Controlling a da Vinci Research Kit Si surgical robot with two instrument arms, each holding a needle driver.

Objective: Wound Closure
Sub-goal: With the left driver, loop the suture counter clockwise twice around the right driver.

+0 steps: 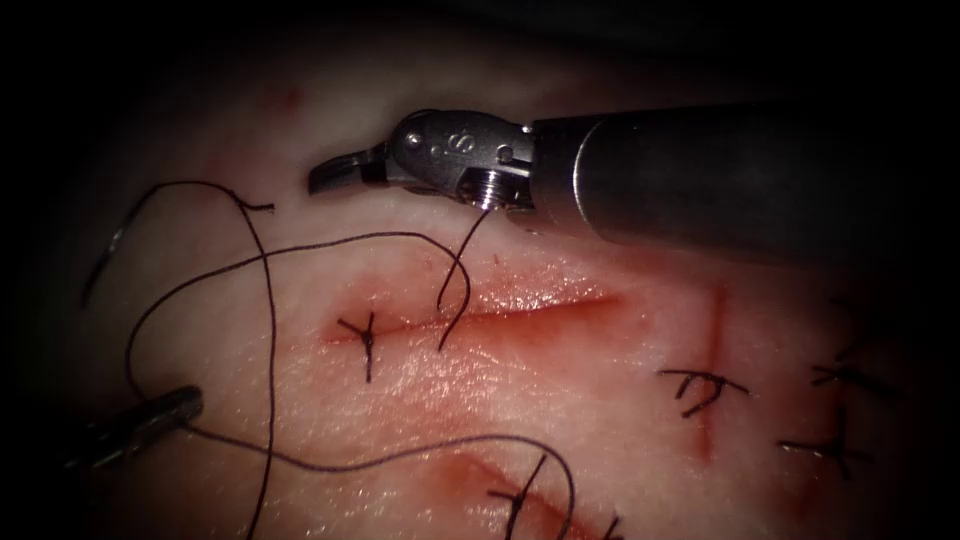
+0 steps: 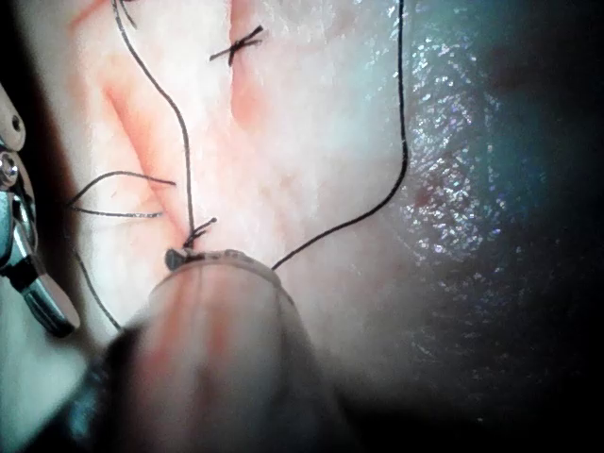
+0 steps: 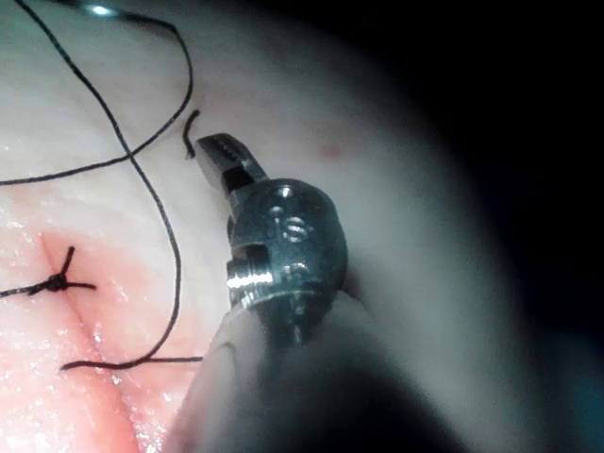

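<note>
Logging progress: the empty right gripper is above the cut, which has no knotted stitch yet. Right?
No: the cut already carries one knotted stitch near its left end, as the endoscope view shows. The right gripper is empty, above the cut.

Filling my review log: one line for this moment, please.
right tool: shut, empty, above cut | left tool: thread at tip, hold unclear | needle: on tissue, left of cut
</note>
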